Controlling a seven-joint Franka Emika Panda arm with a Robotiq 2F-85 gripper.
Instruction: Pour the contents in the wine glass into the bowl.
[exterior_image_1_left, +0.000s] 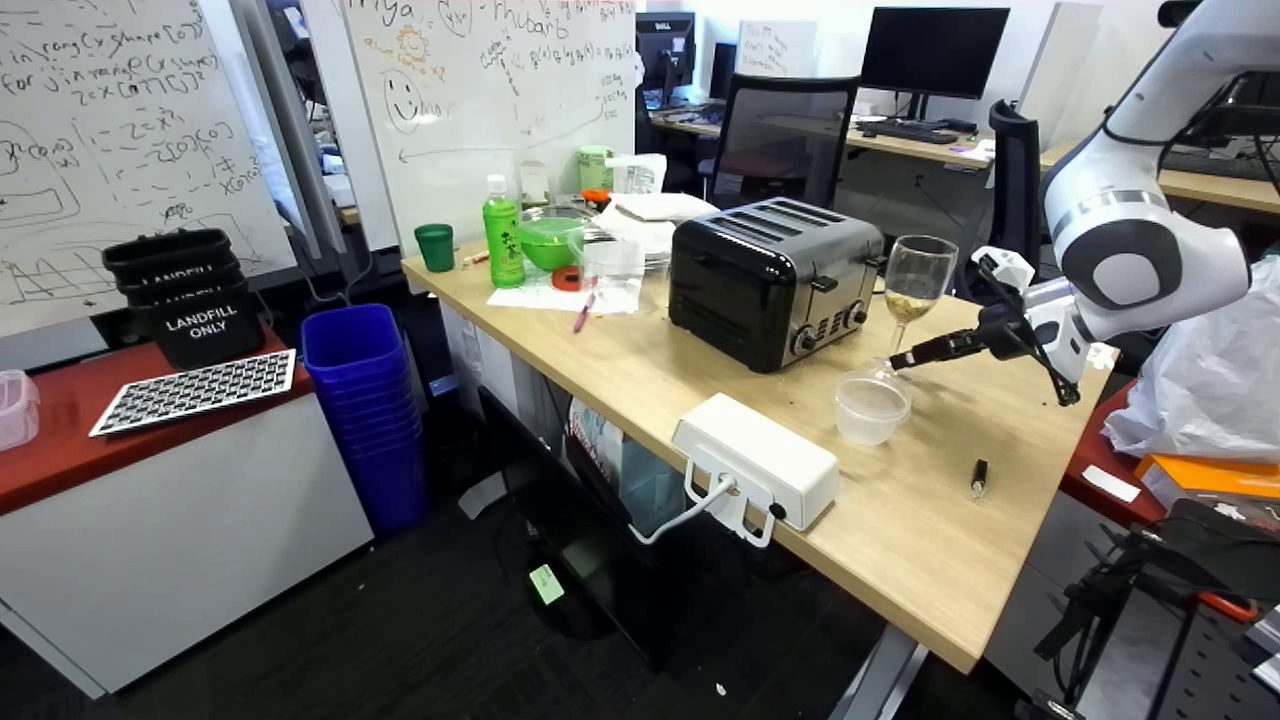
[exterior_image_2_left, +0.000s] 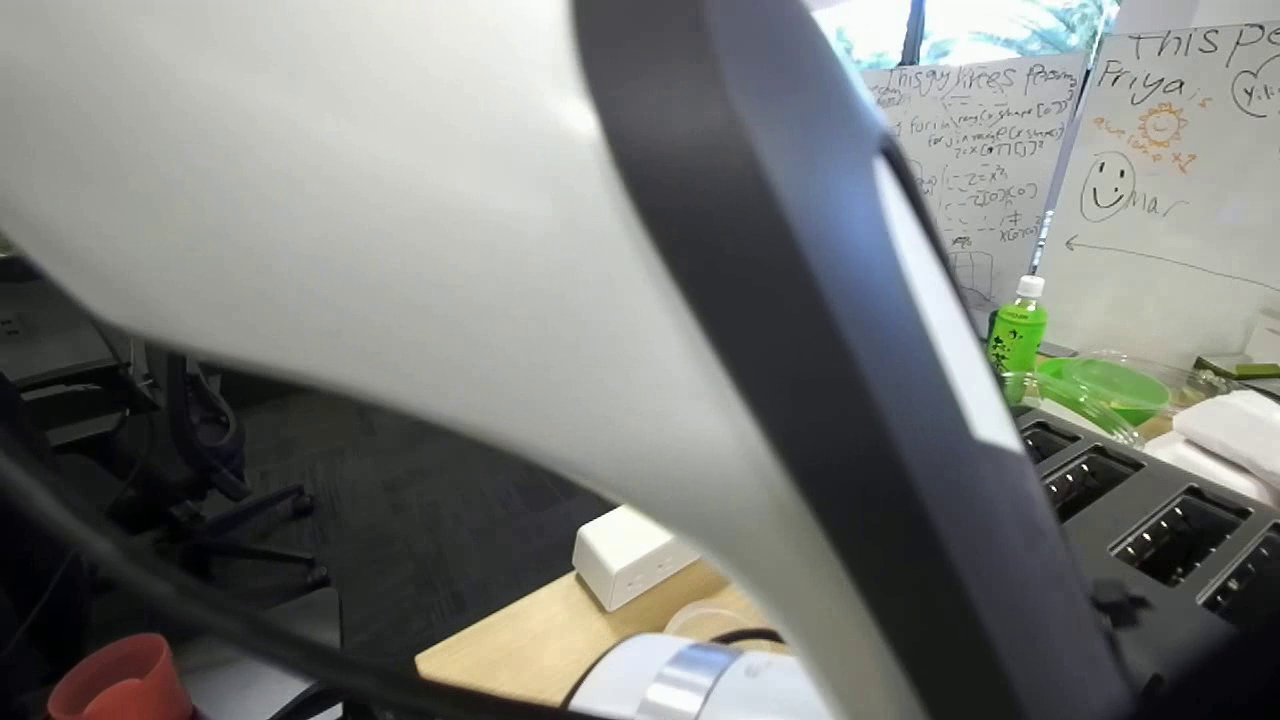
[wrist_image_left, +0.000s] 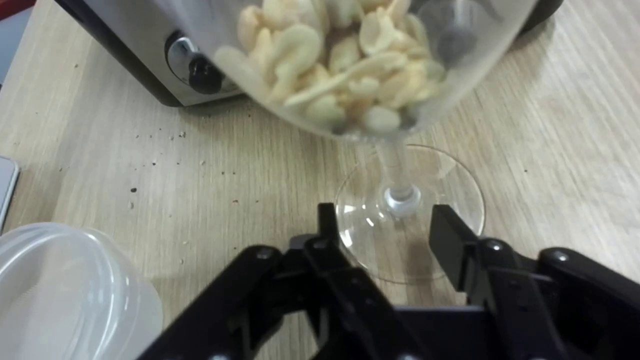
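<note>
The 2 fingers (wrist_image_left: 450, 245) stand apart in the wrist view, their tips pointing toward the stem and base of the wine glass (wrist_image_left: 380, 129); whether they touch it I cannot tell. The glass stands upright on the surface (exterior_image_1_left: 930, 560) just beside the black-and-silver toaster (exterior_image_1_left: 770, 290), with pale nut-like pieces (wrist_image_left: 340, 67) in the bottom of its cup. The translucent bowl (exterior_image_1_left: 872, 412) sits near it and the white box (exterior_image_1_left: 755, 455)
</note>
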